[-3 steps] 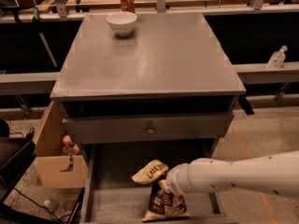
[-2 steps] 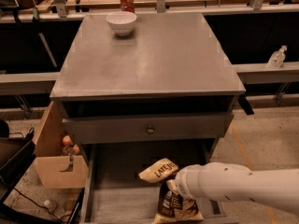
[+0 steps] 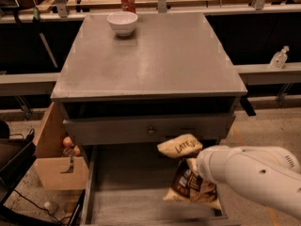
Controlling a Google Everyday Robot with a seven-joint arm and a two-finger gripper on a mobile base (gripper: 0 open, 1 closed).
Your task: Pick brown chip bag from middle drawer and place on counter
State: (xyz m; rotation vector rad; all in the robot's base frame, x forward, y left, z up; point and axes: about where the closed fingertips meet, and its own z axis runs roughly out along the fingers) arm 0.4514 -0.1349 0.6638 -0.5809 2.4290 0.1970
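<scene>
The brown chip bag (image 3: pixel 188 185) hangs tilted over the right part of the open middle drawer (image 3: pixel 124 185). Its tan upper end (image 3: pixel 181 146) reaches up to the drawer front above. My white arm (image 3: pixel 254 178) comes in from the lower right, and its rounded end covers the bag's right side. The gripper sits at that end, against the bag, hidden behind the arm. The grey counter (image 3: pixel 155 60) lies above the drawers.
A white bowl (image 3: pixel 122 22) stands near the counter's back edge, left of centre, and a red can (image 3: pixel 128 1) stands behind the counter. The upper drawer front with a small knob (image 3: pixel 150 131) sits just above the bag. An open cardboard box (image 3: pixel 56 161) stands left of the cabinet. A spray bottle (image 3: pixel 278 58) is at the right.
The bag has risen and shifted right, from low in the drawer to up near the drawer front. My arm has pulled right and up with it.
</scene>
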